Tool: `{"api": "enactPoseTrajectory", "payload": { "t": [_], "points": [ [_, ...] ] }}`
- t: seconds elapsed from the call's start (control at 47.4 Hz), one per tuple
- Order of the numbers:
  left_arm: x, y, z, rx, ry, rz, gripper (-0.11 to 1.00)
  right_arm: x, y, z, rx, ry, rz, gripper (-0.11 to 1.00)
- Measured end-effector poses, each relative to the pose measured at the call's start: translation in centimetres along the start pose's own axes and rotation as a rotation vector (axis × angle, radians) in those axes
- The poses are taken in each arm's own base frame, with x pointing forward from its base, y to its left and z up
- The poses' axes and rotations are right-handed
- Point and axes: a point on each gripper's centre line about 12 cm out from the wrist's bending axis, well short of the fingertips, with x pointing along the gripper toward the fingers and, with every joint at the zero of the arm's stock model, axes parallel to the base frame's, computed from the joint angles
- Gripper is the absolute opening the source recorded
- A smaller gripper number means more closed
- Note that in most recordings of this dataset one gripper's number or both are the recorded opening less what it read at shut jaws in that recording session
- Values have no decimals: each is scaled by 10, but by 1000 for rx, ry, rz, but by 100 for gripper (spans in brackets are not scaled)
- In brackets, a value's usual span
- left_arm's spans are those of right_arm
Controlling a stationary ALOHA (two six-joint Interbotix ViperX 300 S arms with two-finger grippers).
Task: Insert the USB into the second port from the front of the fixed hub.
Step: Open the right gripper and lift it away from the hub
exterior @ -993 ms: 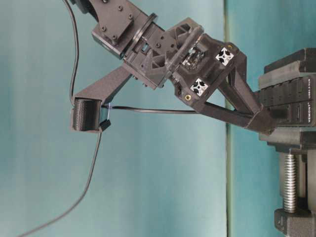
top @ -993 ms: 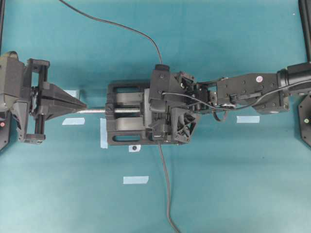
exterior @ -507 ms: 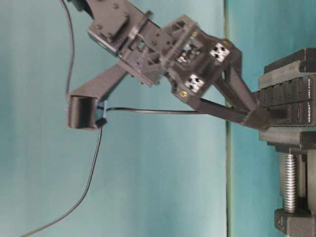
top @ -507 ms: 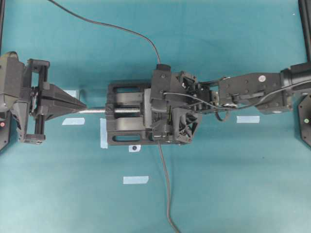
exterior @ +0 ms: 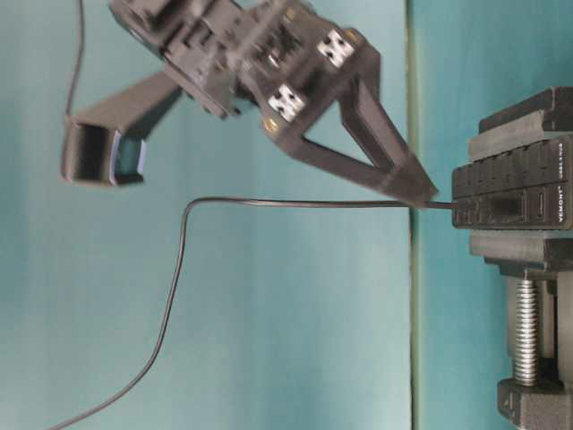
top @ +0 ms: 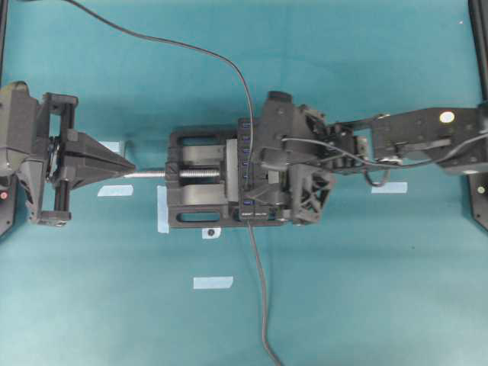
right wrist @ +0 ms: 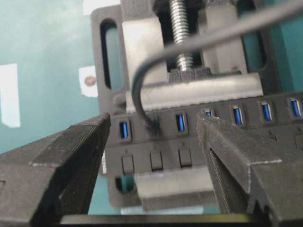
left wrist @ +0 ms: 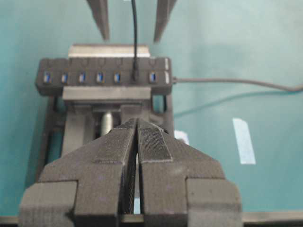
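Small black USB (right wrist: 152, 126) w/ thin cable is sitting plugged in hub (right wrist: 227, 142), 2nd port; right gripper (right wrist: 154, 156) fingers apart, left gripper (left wrist: 137, 142) fingers together.

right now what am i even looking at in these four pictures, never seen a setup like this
Two robot arms face each other across a teal table. One picture looks down from above, one from table level, and two come from cameras on the arms' wrists.

In the middle a black vise clamps the fixed hub, a strip of blue ports. The USB on its thin black cable is plugged into the second port from one end.

The right pincer is open, its fingers on either side of the plug, holding nothing. The left pincer is shut, empty, and pointed at the vise. Bits of pale tape mark the table.
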Motion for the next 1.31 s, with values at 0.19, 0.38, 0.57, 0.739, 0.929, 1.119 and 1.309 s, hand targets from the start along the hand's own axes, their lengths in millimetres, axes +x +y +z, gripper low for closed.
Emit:
{"api": "enactPoseTrajectory", "payload": {
  "t": [0.19,0.38,0.57,0.739,0.929,1.119,1.309],
  "points": [
    [0,0,1,0,-2,0,0,-12,0,-2,0,-27,4,80],
    [0,0,0,2,0,0,0,-23,-1,-4,2,-76,12,80],
    [0,0,0,0,-2,0,0,-29,-1,-9,5,-109,18,80],
    [0,0,0,2,-2,0,0,-33,-2,-11,7,-127,20,80],
    [0,0,0,2,0,0,0,-38,-3,-12,8,-138,20,80],
    [0,0,0,2,0,0,0,-41,-3,-13,9,-163,23,80],
    [0,0,0,0,0,0,0,-43,-4,-15,10,-204,28,80]
  ]
}}
